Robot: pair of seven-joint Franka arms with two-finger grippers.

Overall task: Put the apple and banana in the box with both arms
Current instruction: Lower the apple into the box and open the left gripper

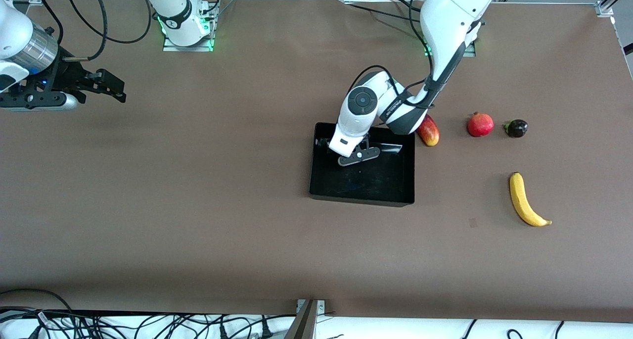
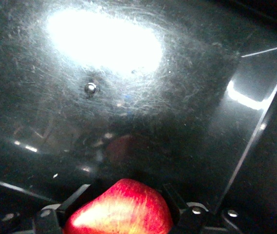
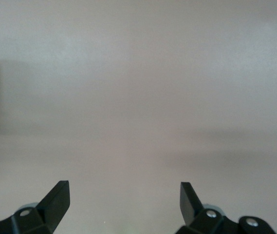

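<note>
Brown matte table (image 1: 198, 205), faintly textured, spanning the whole front view; aluminium framing and cable bundles along both long edges, green lights at the two arm bases.

Box (image 1: 390, 183) near table centre: glossy black plastic, rectangular, low walls, floor scuffed with fine scratches and a bright glare patch in the left wrist view (image 2: 128, 97).

Left gripper (image 1: 359, 157) down inside the box at its end toward the arm bases, fingers pinched on the apple (image 2: 121, 207): rounded, smooth, red with a pale yellow streak, held just above the box floor, reddish reflection below it. Apple hidden by the wrist in the front view.

Right gripper (image 1: 111, 84) at the right arm's end of the table, over bare brown surface, waiting; black fingers (image 3: 55, 200) spread wide, nothing between.

Banana (image 1: 525, 200): long, curved, yellow, on the table toward the left arm's end, well apart from the box, nearer the front camera than the other fruit.

Mango (image 1: 429, 131): elongated, red-yellow, just beside the box corner, partly under the left arm. Pomegranate (image 1: 480, 124) round, red; small dark plum-like fruit (image 1: 517, 128) beside it.
</note>
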